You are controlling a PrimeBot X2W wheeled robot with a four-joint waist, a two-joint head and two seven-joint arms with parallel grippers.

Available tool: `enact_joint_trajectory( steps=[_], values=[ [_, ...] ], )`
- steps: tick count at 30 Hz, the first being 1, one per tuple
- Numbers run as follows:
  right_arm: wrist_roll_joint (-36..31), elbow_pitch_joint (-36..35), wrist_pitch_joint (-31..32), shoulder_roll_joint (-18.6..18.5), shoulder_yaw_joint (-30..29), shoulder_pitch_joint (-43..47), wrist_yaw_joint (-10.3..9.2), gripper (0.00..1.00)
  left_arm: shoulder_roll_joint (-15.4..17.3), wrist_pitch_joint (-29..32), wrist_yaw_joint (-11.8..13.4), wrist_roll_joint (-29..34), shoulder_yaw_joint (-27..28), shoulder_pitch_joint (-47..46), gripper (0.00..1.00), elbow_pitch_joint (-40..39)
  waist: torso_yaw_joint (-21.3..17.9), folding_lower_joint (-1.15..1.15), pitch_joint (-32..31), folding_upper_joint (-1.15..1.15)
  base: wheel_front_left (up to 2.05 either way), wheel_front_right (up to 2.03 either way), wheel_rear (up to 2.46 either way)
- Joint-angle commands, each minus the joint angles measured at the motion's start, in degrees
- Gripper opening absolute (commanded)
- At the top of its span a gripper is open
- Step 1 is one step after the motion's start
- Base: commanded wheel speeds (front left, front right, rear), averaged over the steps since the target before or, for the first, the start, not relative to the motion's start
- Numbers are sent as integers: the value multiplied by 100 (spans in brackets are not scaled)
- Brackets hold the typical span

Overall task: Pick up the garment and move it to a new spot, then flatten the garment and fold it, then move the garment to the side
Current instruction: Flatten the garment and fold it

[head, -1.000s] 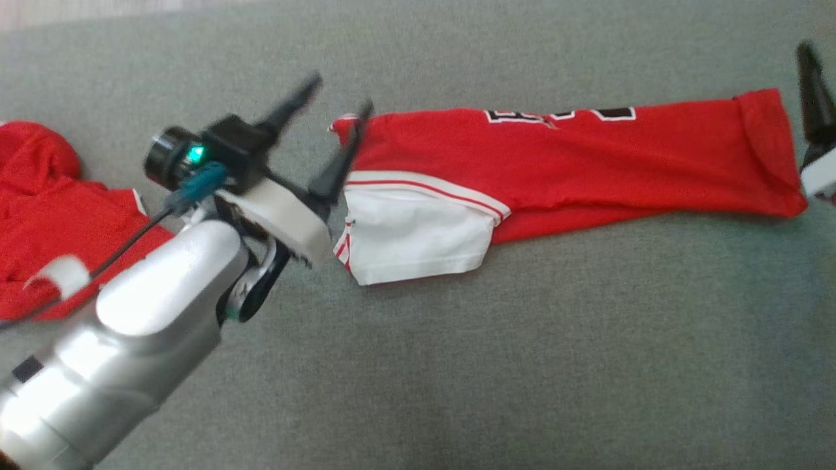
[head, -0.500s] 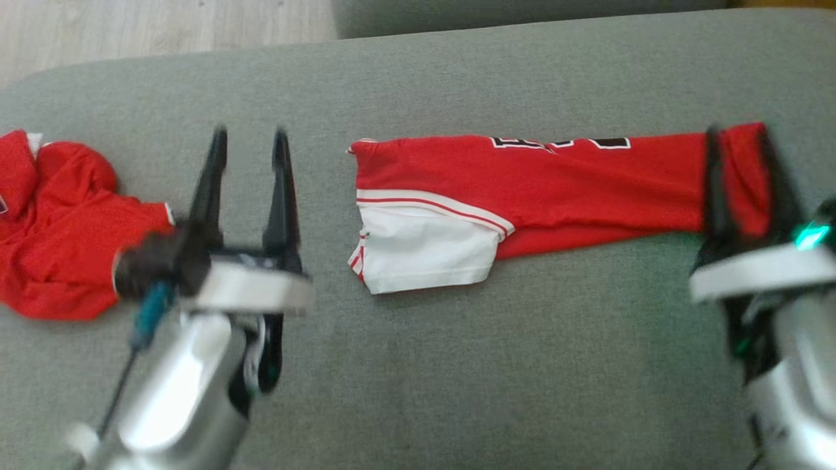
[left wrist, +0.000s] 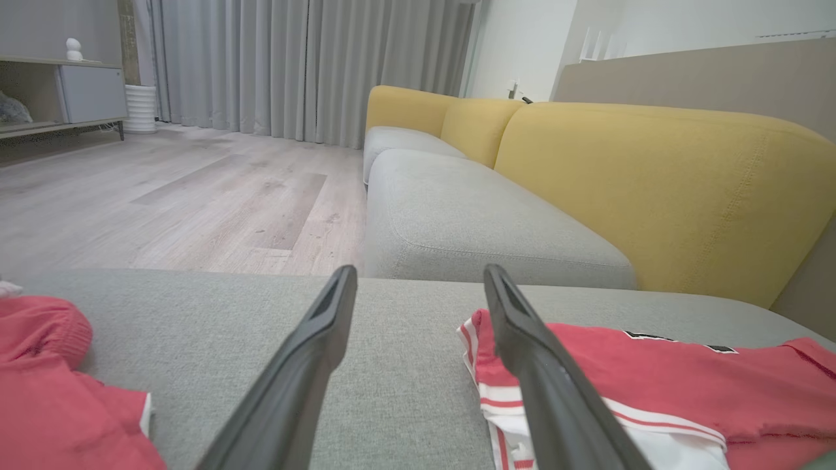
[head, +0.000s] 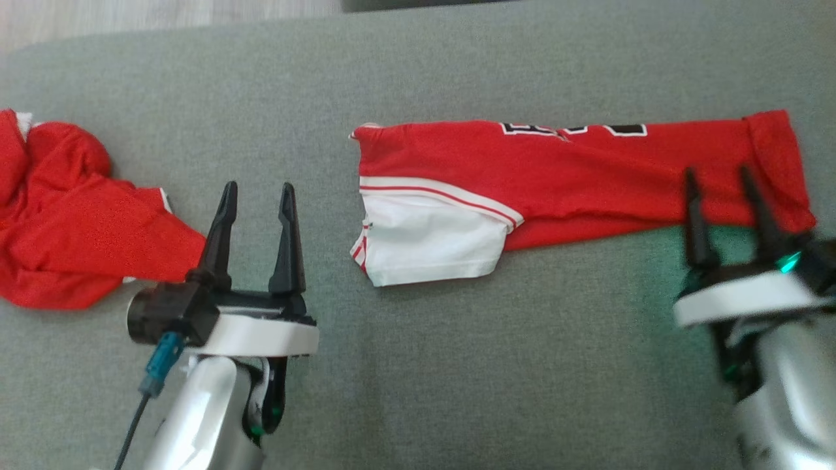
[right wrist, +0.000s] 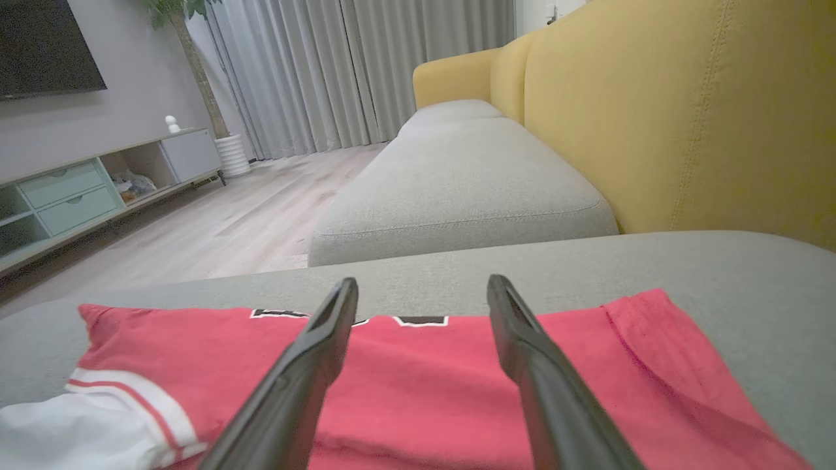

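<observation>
Likely limp and light, the jersey (head: 588, 170) on the cushion (head: 457, 365) wants pinching at its short ends; left gripper (head: 258, 189) and right gripper (head: 717, 173) gape empty

The fingers (left wrist: 307, 372) stood apart over the grey cushion (left wrist: 215, 320). A folded jersey (left wrist: 653, 378) lay right; red cloth (left wrist: 46, 391) lay left.

A crumpled red garment (head: 72, 222) lies at the left end of a grey fabric seat cushion (head: 457, 365), with a yellow upholstered backrest (left wrist: 653, 183), pale wooden floor (left wrist: 163, 202) and grey pleated curtains (left wrist: 294, 65) beyond.
</observation>
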Motion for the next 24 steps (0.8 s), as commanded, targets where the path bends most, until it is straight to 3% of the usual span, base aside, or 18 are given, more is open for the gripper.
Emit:
enact_joint_trajectory(
  steps=[1,7,13,18,24],
  values=[
    [-95,-140,75,-232,-92,-390,-5,100,-1,-29,-69,102,293,-278,100,-140,13,0,124,0,0,0,0],
    [-375,316,686,-626,-852,-1170,-5,100,-202,-29,-357,355,520,-480,100,-134,80,0,458,0,0,0,0],
    [-542,1137,1327,-885,-1094,-1632,-5,100,-316,-29,-560,516,665,-598,100,-165,187,0,698,0,0,0,0],
    [-532,1853,1567,-1017,-1111,-1759,-5,100,-352,-29,-693,551,742,-627,100,-124,246,0,760,0,0,0,0],
    [-890,2502,1527,-1107,-1534,-1961,-5,100,-367,-29,-790,587,787,-600,100,-102,258,0,787,0,0,0,0]
  ],
)
